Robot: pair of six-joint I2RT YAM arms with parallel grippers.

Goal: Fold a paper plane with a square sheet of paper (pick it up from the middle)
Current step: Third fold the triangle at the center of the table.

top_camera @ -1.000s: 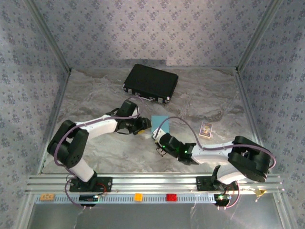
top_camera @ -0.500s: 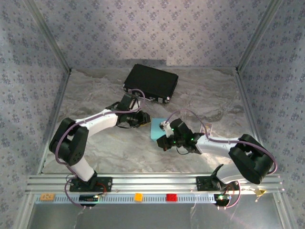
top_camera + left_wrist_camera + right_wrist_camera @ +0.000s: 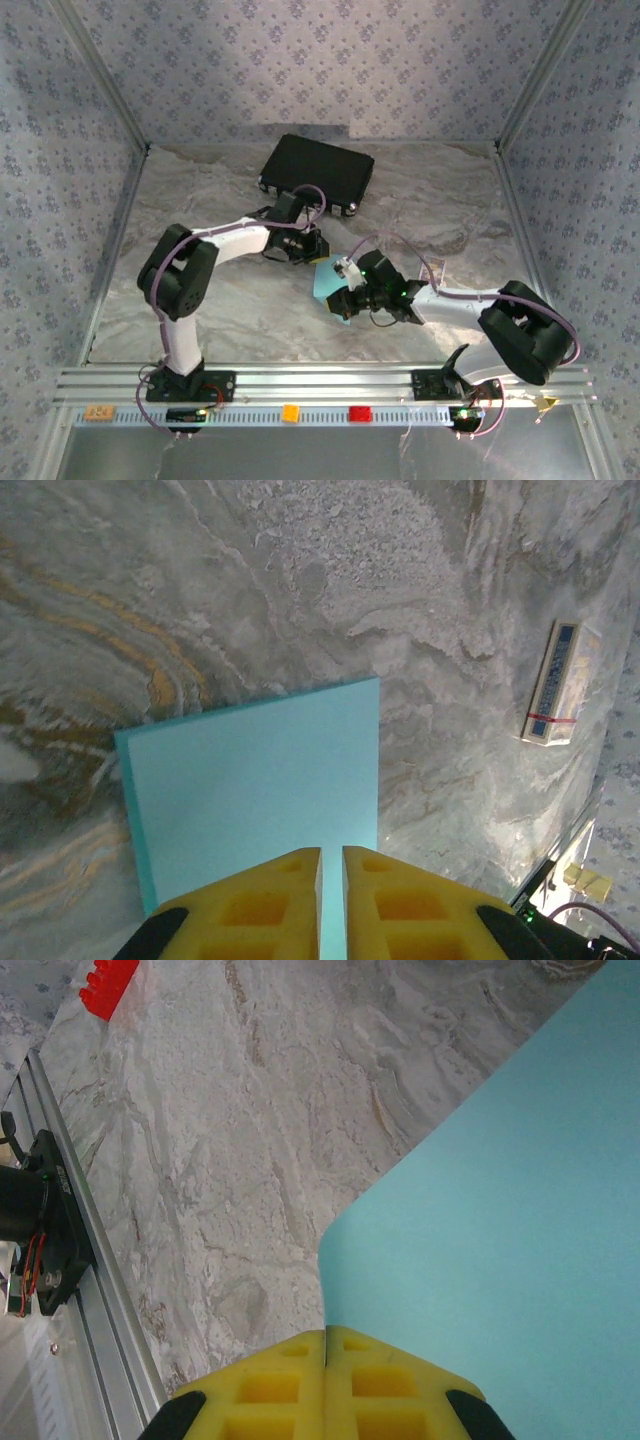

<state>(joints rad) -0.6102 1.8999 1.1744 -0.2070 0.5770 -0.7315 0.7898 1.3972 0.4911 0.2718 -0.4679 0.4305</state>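
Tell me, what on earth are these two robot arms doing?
They are working together on a thin light blue square sheet of paper, meant to become a paper plane. The left gripper is closing its yellow fingers over one edge, and the right gripper is shut on another edge, near the middle of the marbled grey table. The sheet has no plane shape yet. The black rectangular case sits apart at the back.

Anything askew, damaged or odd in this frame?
Nothing damaged or spilled. The square sheet of paper is bent over on itself in the left wrist view; only the black case sits skewed at the back.
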